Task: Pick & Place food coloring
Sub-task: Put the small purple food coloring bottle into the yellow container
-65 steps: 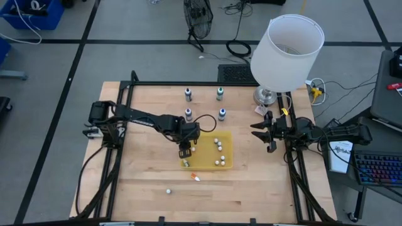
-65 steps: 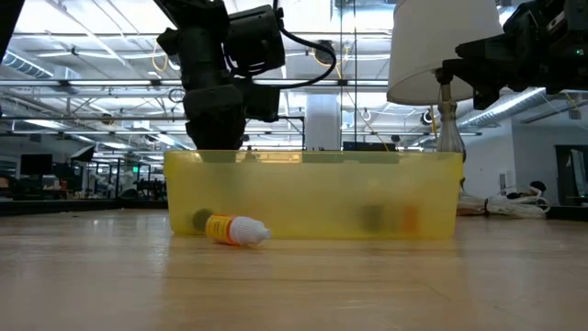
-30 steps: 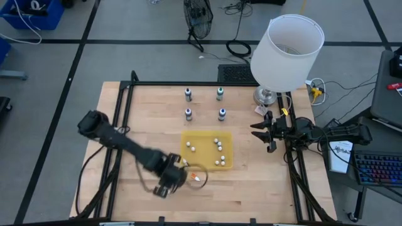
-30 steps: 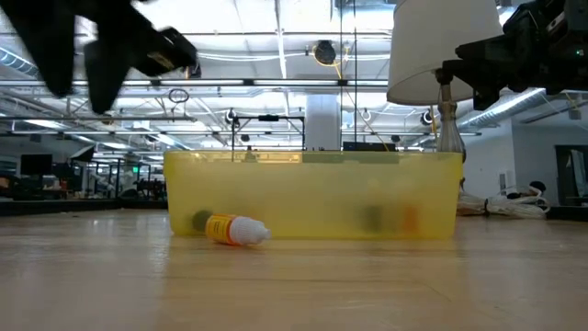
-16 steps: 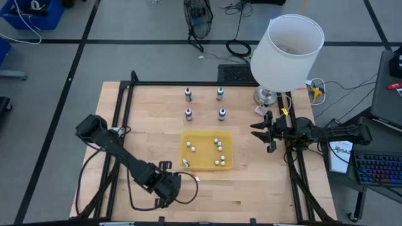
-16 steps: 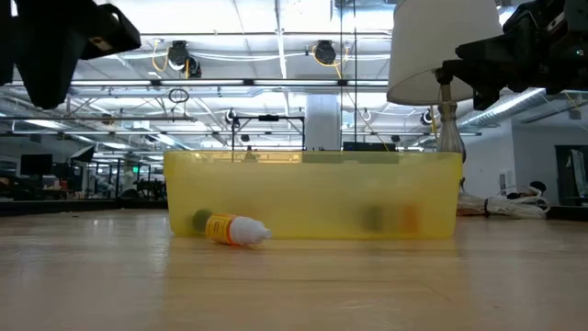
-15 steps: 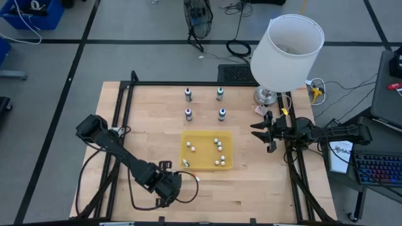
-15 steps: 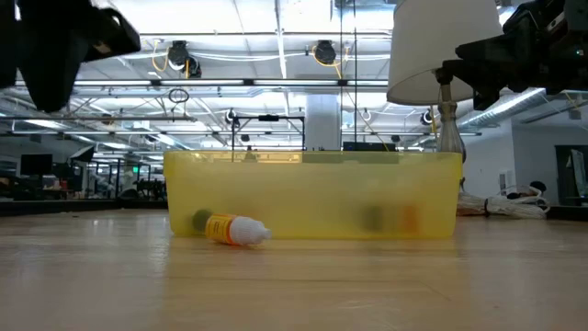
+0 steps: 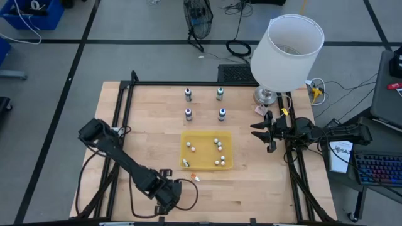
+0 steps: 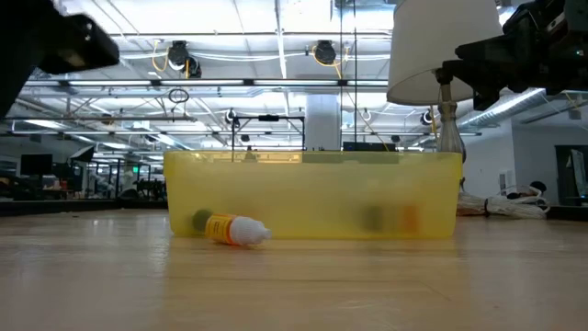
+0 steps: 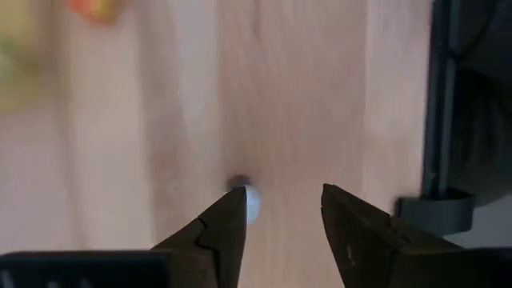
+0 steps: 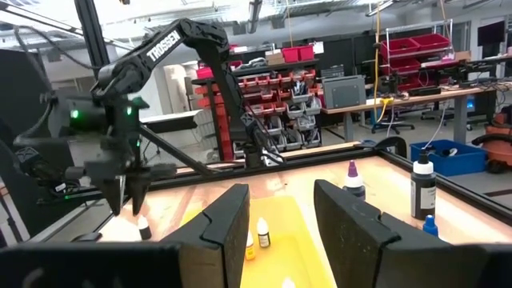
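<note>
Four food coloring bottles stand upright on the far half of the table: two point(image 9: 188, 94) point(image 9: 220, 93) in a far row and two point(image 9: 188, 113) point(image 9: 222, 113) closer in. My left gripper point(image 9: 166, 196) point(image 11: 280, 192) hovers open, pointing down, near the table's near edge. A small white-capped bottle stands on the wood just by one of its fingertips. My right gripper point(image 9: 254, 130) point(image 12: 280, 196) waits open at the table's right side beside the lamp base.
A yellow tray point(image 9: 204, 156) point(image 10: 312, 193) with several small white-capped bottles sits mid-table. An orange dropper bottle point(image 9: 195, 177) point(image 10: 235, 229) lies on its side before the tray's near wall. A white-shaded lamp point(image 9: 287, 44) stands at the far right corner. A black frame rims the table.
My left gripper has moved from beside the tray's near-left corner toward the table's near edge and now stands over the loose white-capped bottle. The bottles, the tray and my right arm have kept still.
</note>
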